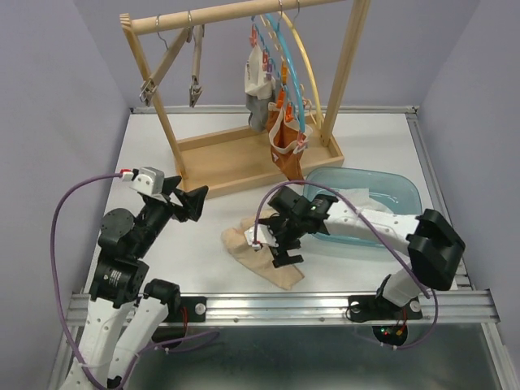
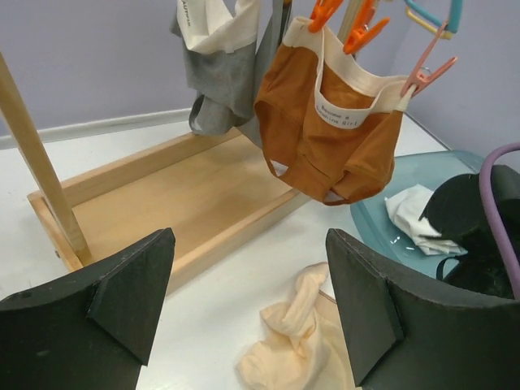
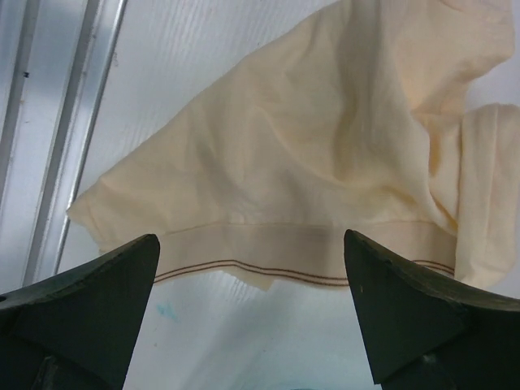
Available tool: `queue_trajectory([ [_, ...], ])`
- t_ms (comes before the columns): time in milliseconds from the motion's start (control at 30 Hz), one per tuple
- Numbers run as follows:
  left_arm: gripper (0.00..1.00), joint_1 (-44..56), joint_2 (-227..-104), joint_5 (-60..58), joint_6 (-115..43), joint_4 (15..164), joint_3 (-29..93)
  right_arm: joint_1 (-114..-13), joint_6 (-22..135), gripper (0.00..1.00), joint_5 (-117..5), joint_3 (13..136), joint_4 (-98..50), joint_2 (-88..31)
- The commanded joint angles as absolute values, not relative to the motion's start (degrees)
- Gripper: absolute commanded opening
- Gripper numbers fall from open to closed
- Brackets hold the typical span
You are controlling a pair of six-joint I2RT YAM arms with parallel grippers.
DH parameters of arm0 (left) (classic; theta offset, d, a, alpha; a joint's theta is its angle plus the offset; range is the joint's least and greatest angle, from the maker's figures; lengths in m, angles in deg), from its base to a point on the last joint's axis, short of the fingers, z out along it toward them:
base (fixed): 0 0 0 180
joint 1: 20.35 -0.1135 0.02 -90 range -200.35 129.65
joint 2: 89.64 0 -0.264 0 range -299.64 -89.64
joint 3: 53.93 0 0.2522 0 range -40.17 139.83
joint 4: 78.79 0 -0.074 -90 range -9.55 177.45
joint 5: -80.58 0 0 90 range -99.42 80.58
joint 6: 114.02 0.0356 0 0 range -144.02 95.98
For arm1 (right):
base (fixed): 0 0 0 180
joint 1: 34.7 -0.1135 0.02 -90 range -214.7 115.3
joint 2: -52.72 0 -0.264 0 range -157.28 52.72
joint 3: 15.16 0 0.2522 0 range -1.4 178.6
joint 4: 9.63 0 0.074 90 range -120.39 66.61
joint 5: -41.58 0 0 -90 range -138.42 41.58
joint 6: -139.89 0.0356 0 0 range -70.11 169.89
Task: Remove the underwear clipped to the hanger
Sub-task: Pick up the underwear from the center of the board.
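- My left fingers [image 1: 195,203] stand wide apart with nothing between them.
- Ahead of them and higher up, the orange-brown underwear [image 2: 301,146] hangs from orange and pink clips [image 2: 361,32]. Just to its left hangs the grey underwear [image 2: 223,89] with a white band.
- Below both garments, ahead of my left fingers, the wooden tray [image 2: 179,195] of the rack rests on the tabletop [image 3: 203,49].
- Ahead and to the right of my left fingers, the blue tub [image 2: 374,223] holds a crumpled white cloth [image 2: 418,215].
- My right fingers [image 1: 284,244] are spread wide too and grip nothing.
- Just beyond their tips the beige underwear [image 3: 325,138] lies rumpled and unclipped on the tabletop. I cannot tell whether the tips touch it.
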State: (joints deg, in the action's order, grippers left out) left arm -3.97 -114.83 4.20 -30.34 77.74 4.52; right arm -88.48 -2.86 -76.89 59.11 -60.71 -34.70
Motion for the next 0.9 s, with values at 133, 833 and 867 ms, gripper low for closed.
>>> queue_trajectory([
  [133,0.86,-4.3,-109.9,5.1,-30.9,88.6,-2.9,-95.3,0.1,1.0,-65.8,70.1,-59.3,-47.1],
  [833,0.86,-4.4,-107.4,5.3,-31.3,89.8,-7.7,-98.3,-0.3,0.22,-67.3,67.9,-62.6,-50.9],
  [867,0.86,-4.4,-107.2,5.3,-31.4,89.7,-7.9,-98.3,-0.7,0.18,-67.7,68.0,-63.5,-50.4],
])
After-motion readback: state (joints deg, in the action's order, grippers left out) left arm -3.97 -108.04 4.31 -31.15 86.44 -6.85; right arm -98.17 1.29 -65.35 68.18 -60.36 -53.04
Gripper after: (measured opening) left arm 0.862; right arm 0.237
